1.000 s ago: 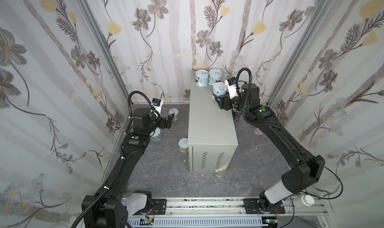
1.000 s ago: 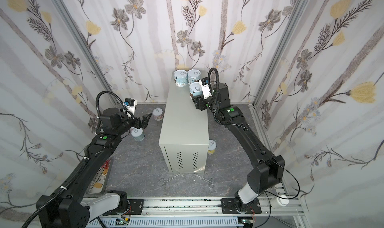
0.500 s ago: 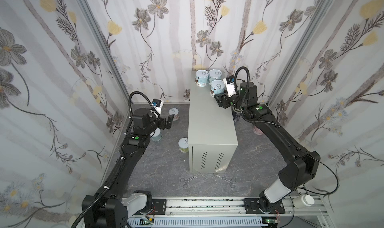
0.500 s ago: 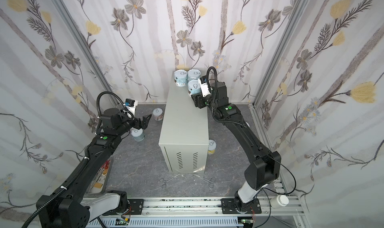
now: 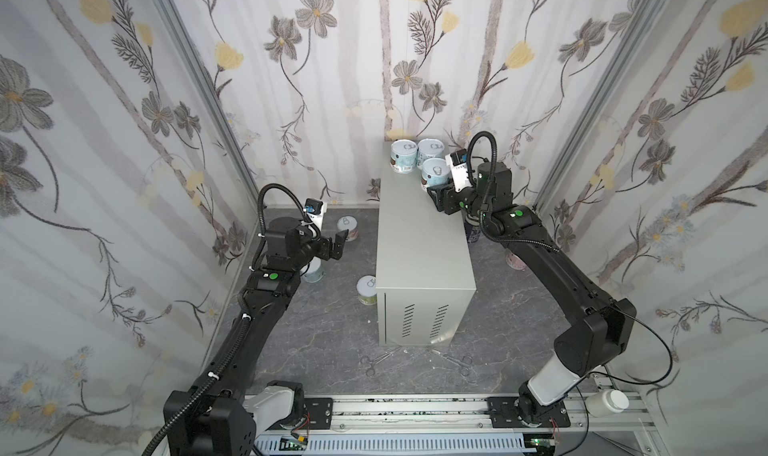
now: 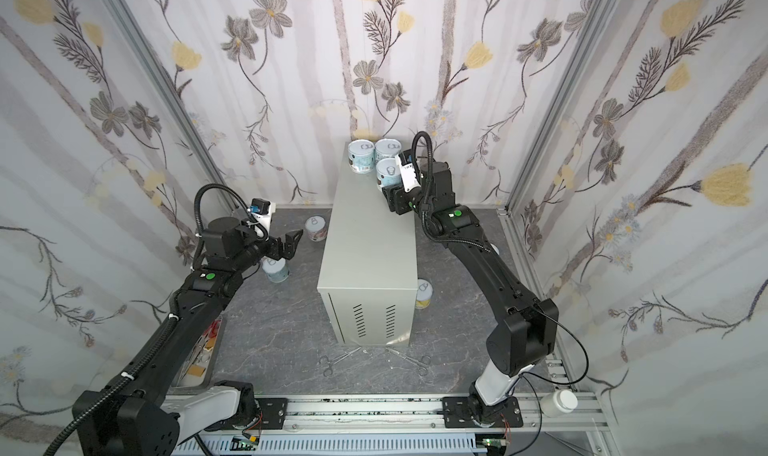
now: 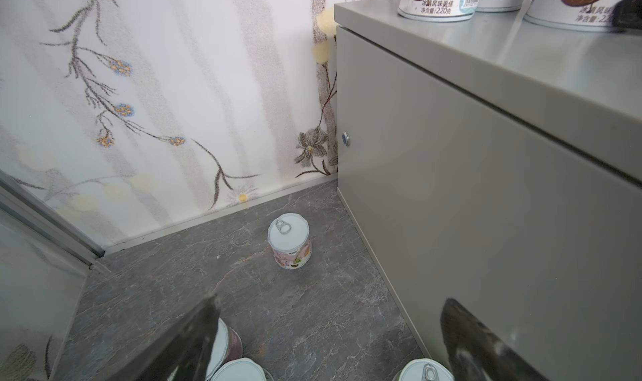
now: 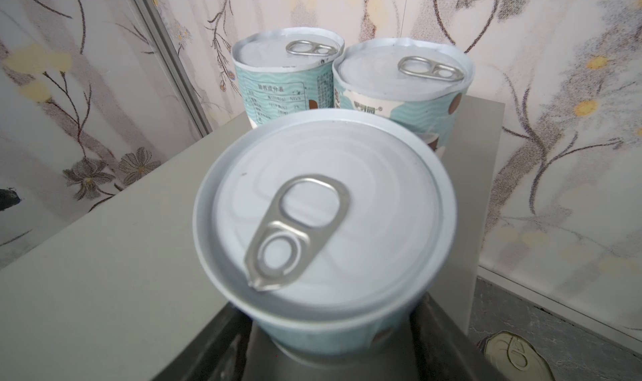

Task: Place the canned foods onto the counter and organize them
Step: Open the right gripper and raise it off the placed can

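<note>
Both arms rise from the rail at the near edge and reach toward the back wall. The left arm leans up along the left wall, its forearm bent level over the floor [image 5: 316,341]. The left pincer [image 5: 338,244] hangs there released, jaws spread wide with nothing between them, aimed at the counter's side. Below it stand floor cans: a teal one [image 5: 313,272] under the wrist, a yellow-green one [image 5: 367,290] against the counter's left side, and a pink can [image 7: 289,245] upright farther back, pull tab up.

The right arm climbs from its base, bends at the elbow and stretches over the counter's [image 5: 419,246] right edge to the far end of its top. The right pincer [image 5: 436,192] is clenched low on a teal can [image 8: 323,230], which is upright, long axis vertical, silver lid and pull tab facing up. Whether its base touches the top cannot be told.

Just behind it two more teal cans [image 5: 403,155] [image 5: 430,150] stand upright side by side on the counter's far end near the wall.
</note>
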You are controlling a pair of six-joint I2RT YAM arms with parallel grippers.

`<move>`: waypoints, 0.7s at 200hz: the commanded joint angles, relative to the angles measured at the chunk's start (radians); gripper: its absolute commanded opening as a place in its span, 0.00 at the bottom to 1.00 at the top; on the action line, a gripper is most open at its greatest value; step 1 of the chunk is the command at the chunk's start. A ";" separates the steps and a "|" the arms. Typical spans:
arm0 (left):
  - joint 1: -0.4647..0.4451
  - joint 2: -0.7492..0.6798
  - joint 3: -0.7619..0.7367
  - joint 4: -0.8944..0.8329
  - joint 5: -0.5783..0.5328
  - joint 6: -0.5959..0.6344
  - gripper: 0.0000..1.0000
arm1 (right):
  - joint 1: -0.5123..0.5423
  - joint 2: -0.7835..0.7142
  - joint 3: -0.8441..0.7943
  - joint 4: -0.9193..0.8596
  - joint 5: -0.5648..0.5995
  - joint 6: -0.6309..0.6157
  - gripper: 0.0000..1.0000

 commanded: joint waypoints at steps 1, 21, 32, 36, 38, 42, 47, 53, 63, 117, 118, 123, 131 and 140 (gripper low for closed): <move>0.000 0.002 0.001 0.020 0.002 0.018 1.00 | 0.001 0.015 0.013 -0.031 -0.017 0.003 0.71; 0.000 0.003 -0.001 0.020 0.000 0.021 1.00 | 0.000 0.019 0.017 -0.035 -0.015 0.003 0.71; 0.000 0.005 -0.001 0.022 0.001 0.020 1.00 | 0.000 0.019 0.017 -0.036 -0.015 0.003 0.71; 0.000 0.007 -0.001 0.022 0.002 0.019 1.00 | -0.001 0.019 0.017 -0.036 -0.015 0.003 0.71; 0.000 0.007 -0.001 0.023 0.002 0.019 1.00 | -0.001 0.020 0.017 -0.036 -0.015 0.003 0.71; 0.000 0.008 -0.002 0.023 0.003 0.018 1.00 | -0.001 0.020 0.017 -0.036 -0.015 0.003 0.72; 0.000 0.010 -0.002 0.024 0.003 0.018 1.00 | -0.001 0.021 0.018 -0.036 -0.015 0.002 0.72; 0.000 0.012 -0.001 0.024 0.005 0.018 1.00 | 0.000 0.022 0.020 -0.037 -0.015 0.001 0.72; 0.000 0.016 0.001 0.026 0.007 0.016 1.00 | -0.001 0.024 0.023 -0.042 -0.017 0.000 0.72; 0.000 0.013 -0.014 0.051 0.018 0.011 1.00 | -0.002 0.013 0.021 -0.047 -0.037 -0.017 0.80; 0.000 0.012 -0.015 0.051 0.018 0.009 1.00 | -0.002 0.013 0.021 -0.047 -0.037 -0.017 0.80; 0.000 0.010 -0.018 0.047 0.019 0.006 1.00 | -0.003 0.011 0.021 -0.049 -0.038 -0.019 0.81; 0.000 0.006 -0.023 0.038 0.015 -0.005 1.00 | -0.003 0.007 0.021 -0.049 -0.037 -0.022 0.82; 0.000 0.006 -0.026 0.026 -0.002 -0.030 1.00 | -0.003 0.001 0.021 -0.054 -0.037 -0.026 0.84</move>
